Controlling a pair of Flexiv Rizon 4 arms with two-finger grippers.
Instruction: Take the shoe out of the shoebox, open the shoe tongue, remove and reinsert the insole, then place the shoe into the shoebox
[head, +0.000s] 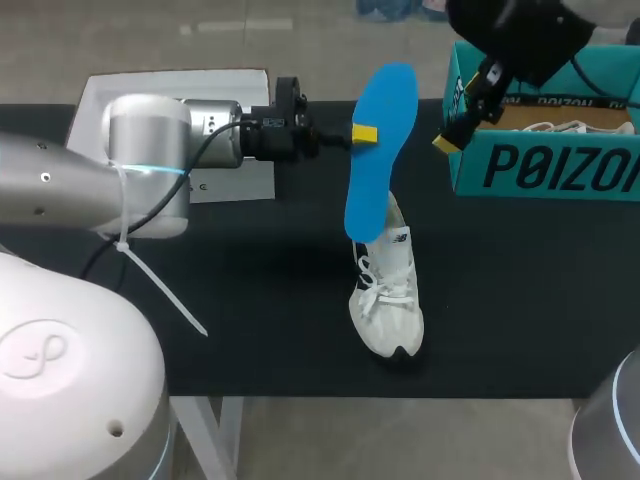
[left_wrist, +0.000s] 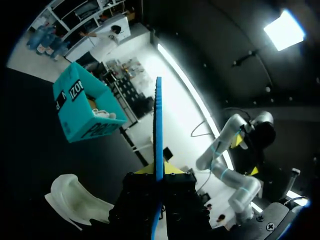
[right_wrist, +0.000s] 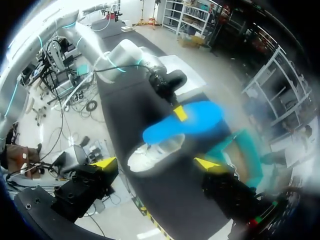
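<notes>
– Any writing to be seen?
– Yes, on the shoebox (head: 540, 165). In the head view large dark letters run along its teal side. Above them a black band along the rim carries smaller pale letters.
– Does it show elsewhere?
– The left wrist view shows the same box (left_wrist: 82, 112) with dark letters on two sides, partly cut off by the angle.
– Anything besides the box?
– The shoe (head: 390, 300) bears a small dark logo on its side. A white sheet (head: 235, 185) carries a tiny dark mark, too small to read.
</notes>
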